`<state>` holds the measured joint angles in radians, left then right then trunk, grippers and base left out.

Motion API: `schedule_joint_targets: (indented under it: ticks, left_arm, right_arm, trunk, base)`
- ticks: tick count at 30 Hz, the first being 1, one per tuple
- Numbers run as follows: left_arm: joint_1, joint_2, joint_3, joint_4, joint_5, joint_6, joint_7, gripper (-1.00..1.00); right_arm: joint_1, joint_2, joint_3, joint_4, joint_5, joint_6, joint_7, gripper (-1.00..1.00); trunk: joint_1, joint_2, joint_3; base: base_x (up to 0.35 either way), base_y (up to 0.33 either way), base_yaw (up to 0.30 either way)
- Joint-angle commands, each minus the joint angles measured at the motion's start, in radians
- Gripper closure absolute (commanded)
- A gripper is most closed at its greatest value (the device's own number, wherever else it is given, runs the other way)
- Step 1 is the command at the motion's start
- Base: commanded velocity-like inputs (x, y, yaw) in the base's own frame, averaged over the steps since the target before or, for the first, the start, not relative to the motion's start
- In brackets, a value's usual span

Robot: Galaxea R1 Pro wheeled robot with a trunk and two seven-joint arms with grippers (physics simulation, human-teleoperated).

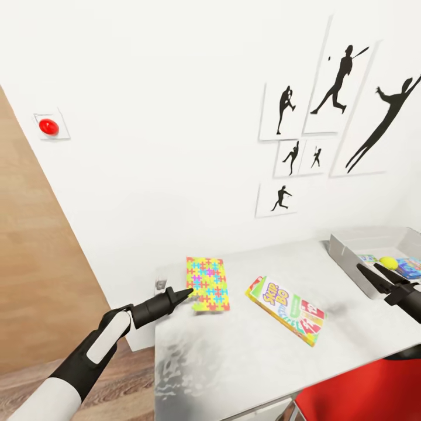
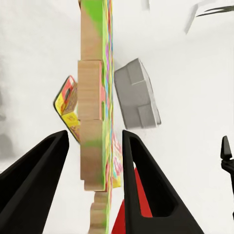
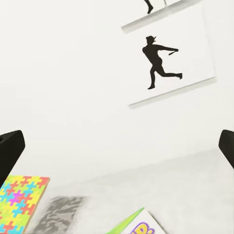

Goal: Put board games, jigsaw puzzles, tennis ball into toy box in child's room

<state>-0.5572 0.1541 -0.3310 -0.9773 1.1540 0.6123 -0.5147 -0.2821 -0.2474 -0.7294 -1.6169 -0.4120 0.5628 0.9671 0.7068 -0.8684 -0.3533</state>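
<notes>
Left gripper (image 1: 186,292) sat at the near edge of the jigsaw puzzle box (image 1: 207,283), fingers (image 2: 39,170) spread wide on either side of its edge without closing. Right gripper (image 1: 377,273) hung wide apart over the toy box (image 1: 351,242), which held the tennis ball (image 1: 388,262). Skip-Bo board game (image 1: 286,302) lay on the table (image 1: 234,362), between puzzle and toy box.

Head camera looks down over the surface (image 1: 234,356); the left wrist camera sits close behind the jigsaw puzzle (image 1: 207,283), at the head view's 7 o'clock, and all views share it.
</notes>
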Motion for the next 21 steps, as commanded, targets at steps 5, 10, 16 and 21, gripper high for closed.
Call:
schedule_joint_targets:
  ticks: [5, 10, 16, 21]
  left_arm:
    - [0.012, -0.009, 0.002, -0.002, 0.009, -0.008, -0.008, 1.0]
    - [0.037, -0.021, 0.004, -0.058, 0.013, -0.001, 0.026, 1.0]
    - [0.028, -0.083, 0.02, -0.305, 0.045, 0.121, 0.273, 1.0]
    - [-0.027, -0.122, 0.054, -0.431, 0.192, 0.18, 0.528, 1.0]
  right_arm:
    - [0.001, -0.034, -0.001, 0.0, -0.006, 0.014, 0.002, -1.0]
    - [0.008, -0.059, -0.003, -0.001, -0.006, 0.015, 0.048, -1.0]
    - [0.01, -0.091, -0.014, -0.001, -0.005, 0.057, 0.074, -1.0]
    - [0.011, -0.112, -0.018, -0.001, -0.005, 0.085, 0.079, -1.0]
  trunk:
    - [-0.019, 0.034, 0.023]
    - [-0.038, 0.069, 0.047]
    - [-0.061, 0.111, 0.075]
    - [-0.08, 0.146, 0.099]
  base:
    - [0.0, 0.0, -0.073]
    - [0.0, 0.0, -0.074]
    - [0.0, 0.0, -0.069]
    - [0.0, 0.0, -0.069]
